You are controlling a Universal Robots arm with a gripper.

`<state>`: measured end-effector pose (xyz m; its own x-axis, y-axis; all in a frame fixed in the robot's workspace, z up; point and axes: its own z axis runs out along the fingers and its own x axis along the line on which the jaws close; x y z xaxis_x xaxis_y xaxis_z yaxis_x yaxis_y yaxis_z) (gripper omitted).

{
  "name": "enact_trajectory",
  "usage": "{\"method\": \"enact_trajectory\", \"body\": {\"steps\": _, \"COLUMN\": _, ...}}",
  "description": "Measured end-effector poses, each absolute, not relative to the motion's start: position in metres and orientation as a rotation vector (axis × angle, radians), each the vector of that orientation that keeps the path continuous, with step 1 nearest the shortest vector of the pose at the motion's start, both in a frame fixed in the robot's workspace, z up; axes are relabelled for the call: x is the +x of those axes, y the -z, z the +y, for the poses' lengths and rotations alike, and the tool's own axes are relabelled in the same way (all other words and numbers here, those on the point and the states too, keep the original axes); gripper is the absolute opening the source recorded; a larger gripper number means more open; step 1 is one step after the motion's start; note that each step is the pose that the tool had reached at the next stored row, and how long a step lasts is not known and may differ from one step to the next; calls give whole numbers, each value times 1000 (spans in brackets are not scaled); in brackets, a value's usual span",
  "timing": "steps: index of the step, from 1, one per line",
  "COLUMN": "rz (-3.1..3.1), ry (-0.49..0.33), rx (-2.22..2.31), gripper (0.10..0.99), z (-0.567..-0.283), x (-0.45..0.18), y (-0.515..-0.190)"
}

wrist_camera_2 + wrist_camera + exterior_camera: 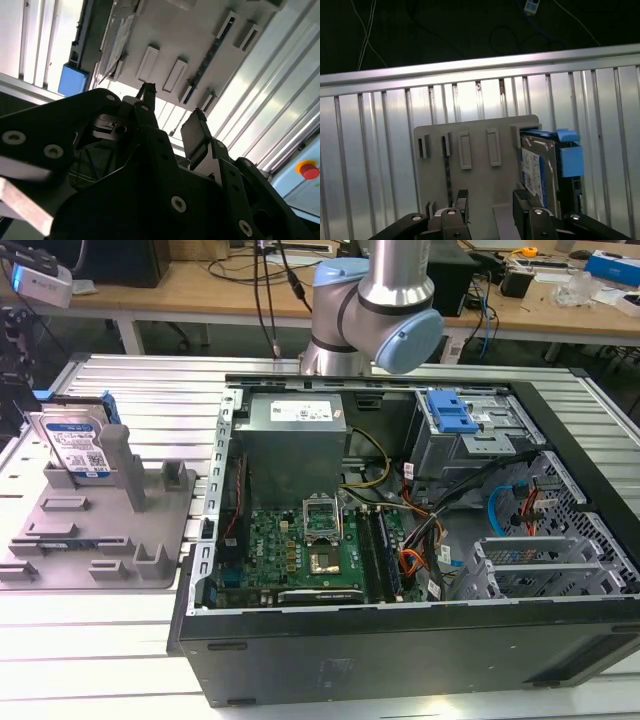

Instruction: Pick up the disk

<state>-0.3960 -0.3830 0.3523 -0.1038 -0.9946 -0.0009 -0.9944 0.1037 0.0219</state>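
Two things matter to me from this seat: the gripper (492,207) and the disk (538,172). The gripper's black fingers (461,200) stand apart with nothing between them, and the second wrist view shows the same gap on the gripper (172,117). I judge that it hangs above the grey fixture tray (470,140) without touching anything, though I cannot tell how high.

The disk (72,445) stands on edge at a corner of the fixture tray (150,540), labelled face inward, propped by an upright post (118,455). The tray lies on the ribbed metal table (150,390), toward the edge at the exterior view's left, beside the open computer case (400,660). In the first wrist view one finger (522,200) sits just beside the disk's labelled face, and a blue rail (570,160) runs along the disk's outer side.

I expect the disk to be stiff and fairly heavy for its size, with smooth metal faces that could slip under a light pinch. It is also likely to take a knock badly, so I would not want it dropped or scraped against the post. The upper edge stands free of the tray, so closing across the two broad faces there looks the best hold. The blue rails seem likely to flex.
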Motion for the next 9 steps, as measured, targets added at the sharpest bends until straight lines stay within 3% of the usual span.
{"method": "enact_trajectory", "body": {"steps": 9, "rz": -2313, "ry": 25, "rx": 2105, "gripper": 482, "z": -342, "x": -410, "y": -352}}
